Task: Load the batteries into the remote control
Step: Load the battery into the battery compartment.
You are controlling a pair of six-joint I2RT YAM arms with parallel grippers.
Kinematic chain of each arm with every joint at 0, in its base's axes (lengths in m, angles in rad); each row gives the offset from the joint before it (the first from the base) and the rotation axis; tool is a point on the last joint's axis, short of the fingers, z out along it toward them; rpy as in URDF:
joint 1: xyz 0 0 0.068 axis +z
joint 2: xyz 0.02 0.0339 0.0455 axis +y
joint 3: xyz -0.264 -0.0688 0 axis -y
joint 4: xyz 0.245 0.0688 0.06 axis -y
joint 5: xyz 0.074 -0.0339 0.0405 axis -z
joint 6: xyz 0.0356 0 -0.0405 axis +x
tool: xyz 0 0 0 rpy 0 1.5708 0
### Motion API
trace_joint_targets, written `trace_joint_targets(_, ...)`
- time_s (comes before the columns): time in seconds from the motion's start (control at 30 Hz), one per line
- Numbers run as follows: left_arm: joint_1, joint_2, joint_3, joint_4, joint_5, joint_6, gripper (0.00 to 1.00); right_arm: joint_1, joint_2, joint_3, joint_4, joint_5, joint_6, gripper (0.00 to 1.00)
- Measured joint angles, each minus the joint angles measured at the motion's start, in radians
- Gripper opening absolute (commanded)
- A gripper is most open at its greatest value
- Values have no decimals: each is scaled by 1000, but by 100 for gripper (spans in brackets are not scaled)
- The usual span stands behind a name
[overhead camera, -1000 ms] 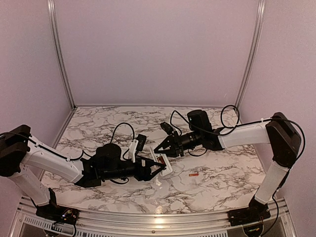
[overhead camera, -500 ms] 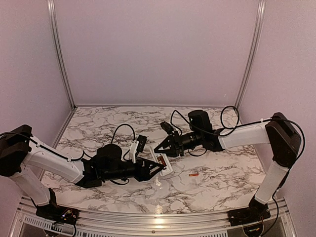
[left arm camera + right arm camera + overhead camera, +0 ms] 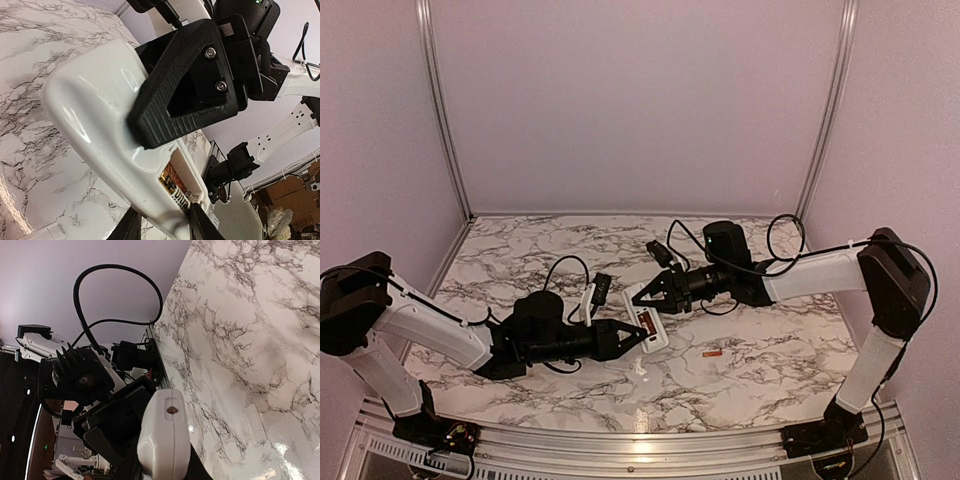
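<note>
Marble table, right gripper clasping remote control

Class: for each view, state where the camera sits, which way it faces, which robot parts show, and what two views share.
Top external: above, behind the bases, looking down on the table; both arms meet at the remote control.
Left wrist: on the left arm, looking along its own fingers at the remote control; the right end effector clamps it.
Right wrist: on the right arm, facing the remote control's end; left arm beyond.
Shared: both wrist views show the remote control and the other arm.
</note>
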Motion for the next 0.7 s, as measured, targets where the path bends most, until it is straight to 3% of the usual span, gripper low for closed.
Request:
trace_joint_targets(0.23,1,3,8,-29,-21,-42,24,0,0,0,-13,27,-14,0)
trace_joint_targets(0.5,0,-2,52,-142,-110,-27,48,10,0,0,-78,72,-42,0)
trace_joint_targets(0.7,3,-2,60,-161,-124,16,51,26,0,0,-119,65,-48,0)
